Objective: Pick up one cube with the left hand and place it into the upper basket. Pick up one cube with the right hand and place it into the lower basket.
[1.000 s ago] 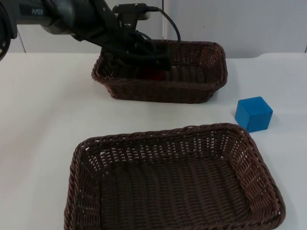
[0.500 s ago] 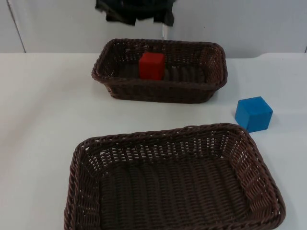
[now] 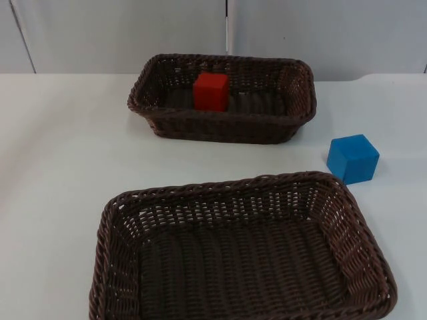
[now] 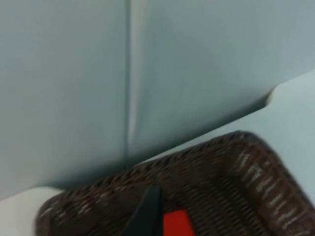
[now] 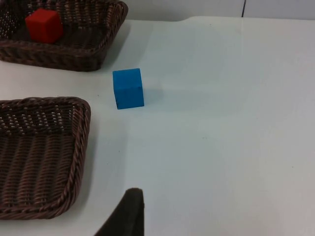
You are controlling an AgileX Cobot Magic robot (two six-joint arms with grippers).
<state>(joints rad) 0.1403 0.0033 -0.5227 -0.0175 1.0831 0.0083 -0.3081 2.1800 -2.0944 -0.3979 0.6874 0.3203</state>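
A red cube point(image 3: 211, 91) sits inside the upper wicker basket point(image 3: 220, 128), toward its left half; nothing holds it. On the table to the right, a blue cube point(image 3: 353, 159) rests between the two baskets, close to the far right corner of the lower basket point(image 3: 233, 189), which holds nothing. My left gripper point(image 4: 147, 216) hangs high over the upper basket point(image 4: 236, 162), above the red cube point(image 4: 176, 223). My right gripper point(image 5: 125, 216) waits over bare table, well short of the blue cube point(image 5: 128, 88) and beside the lower basket point(image 5: 81, 142).
The grey partition wall point(image 3: 300, 33) stands directly behind the upper basket. White table top point(image 3: 60, 147) stretches left of both baskets, and more of it point(image 5: 231, 123) lies right of the blue cube.
The left arm rose out of the upper basket and left the top view. The red cube it covered stays behind in the basket.
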